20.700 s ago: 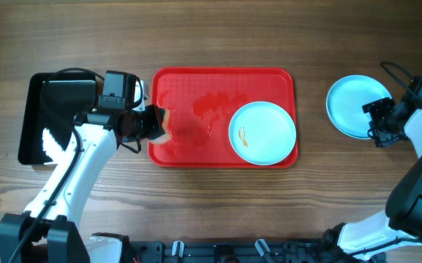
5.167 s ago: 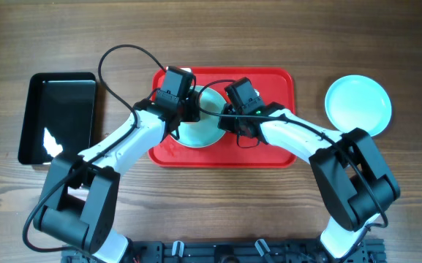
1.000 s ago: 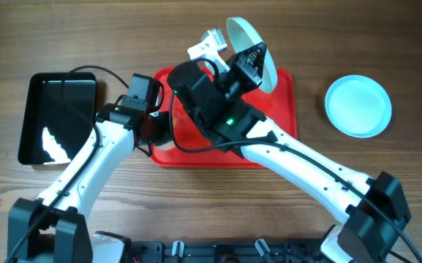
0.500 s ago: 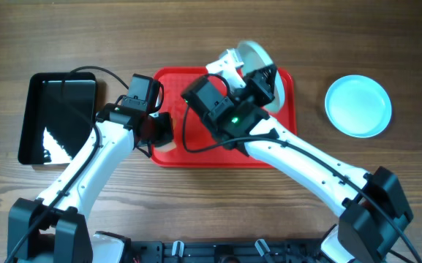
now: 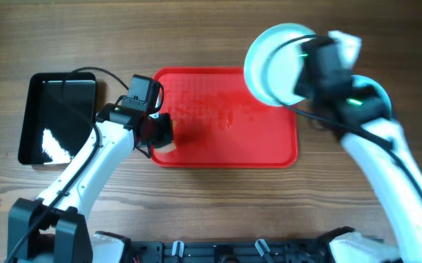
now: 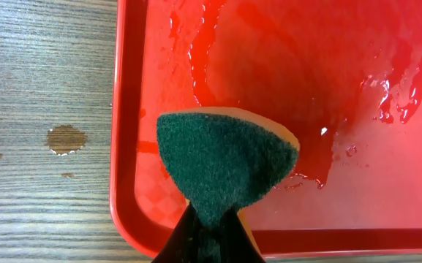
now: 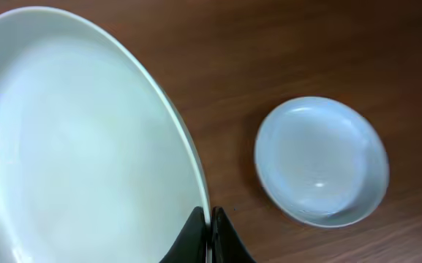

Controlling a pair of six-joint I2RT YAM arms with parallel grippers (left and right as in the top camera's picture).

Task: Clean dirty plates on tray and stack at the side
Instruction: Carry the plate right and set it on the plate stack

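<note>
Right gripper [image 7: 209, 226] pinches the plate [image 7: 79, 139] rim, clear only wrist-side.

I see one brown wooden table [image 5: 211, 204] showing in every view, grain running left to right. Small dark wet stain [image 6: 66, 137] on the wood in left wrist view. Black rail [image 5: 218, 252] along near edge. Light even, soft.

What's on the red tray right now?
Only wet smears on the tray; the sponge is held over its left end. The raised plate hides its far-right corner.
</note>
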